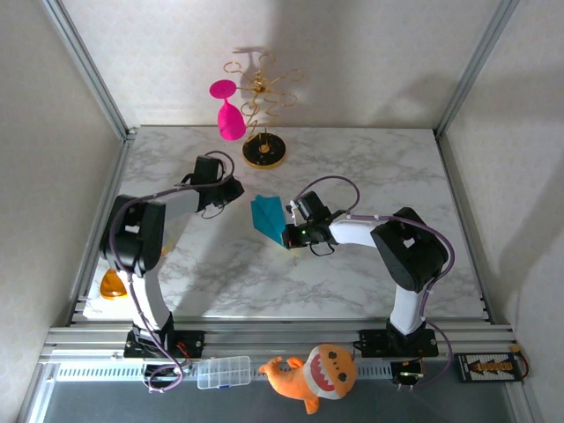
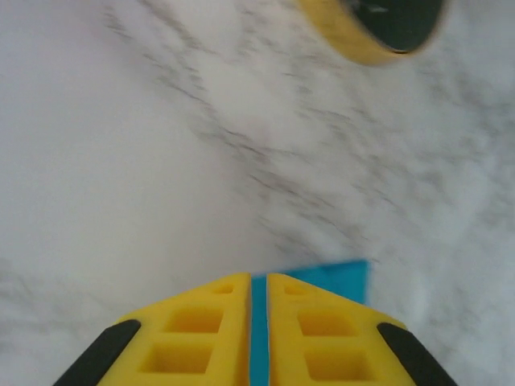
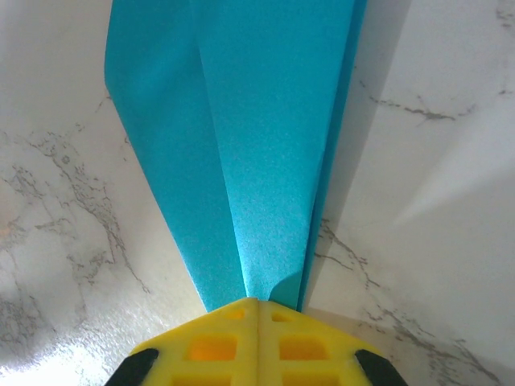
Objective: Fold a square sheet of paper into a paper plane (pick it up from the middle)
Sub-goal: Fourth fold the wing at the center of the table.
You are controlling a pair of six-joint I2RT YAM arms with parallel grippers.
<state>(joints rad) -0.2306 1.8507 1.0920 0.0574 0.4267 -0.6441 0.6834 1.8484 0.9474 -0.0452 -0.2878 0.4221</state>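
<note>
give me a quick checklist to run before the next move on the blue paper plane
1. Right gripper grip on the paper plane: ok, jaws shut on its narrow end.
2. Left gripper grip: none yet, a blue strip shows beyond the narrow gap between its fingers.
3. Folds: ok, layered wings with a lengthwise crease.
4. Clearance from the gold stand and pink goblet: ok, both are apart from the plane, toward the far edge.
5. Plane resting on the table or lifted: cannot tell.
</note>
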